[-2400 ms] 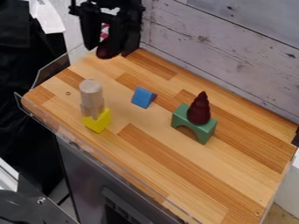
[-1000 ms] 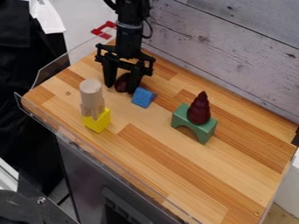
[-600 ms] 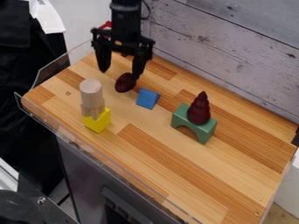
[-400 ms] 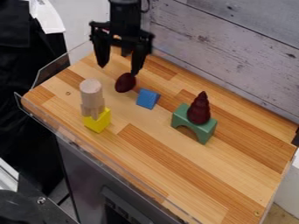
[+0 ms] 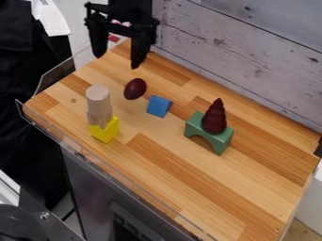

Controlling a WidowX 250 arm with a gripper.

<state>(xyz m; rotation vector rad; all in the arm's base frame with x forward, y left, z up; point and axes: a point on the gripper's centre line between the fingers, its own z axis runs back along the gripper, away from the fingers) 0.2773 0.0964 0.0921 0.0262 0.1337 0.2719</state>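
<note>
Because the two fingers stand wide apart, you can see that your black gripper (image 5: pixel 117 60) is open and holds nothing, hanging above the back left part of the wooden bench (image 5: pixel 207 188). Nearest to its fingertips lies the dark maroon, egg-shaped piece (image 5: pixel 135 89), resting on the bench just below them and apart from them. Just beside that piece, toward the right of your view, sits the blue wedge-shaped block (image 5: pixel 158 106). Nearer to you and to the left, a pale, wood-coloured cylinder (image 5: pixel 98 99) stands at the top of a pale upright stack over the yellow block (image 5: pixel 106 130). On the right, a ridged, dark maroon cone (image 5: pixel 214 117) stands upright on top of the green arch-shaped block (image 5: pixel 217 140). Compared with the first frame, where you had the egg-shaped piece between the fingers high over the back left corner, it now lies on the bench, and your gripper has let it go and risen clear. The blue block has also shifted slightly to the right and turned a little, while the pale stack, the yellow block, the green arch and its cone are where they were.
</note>
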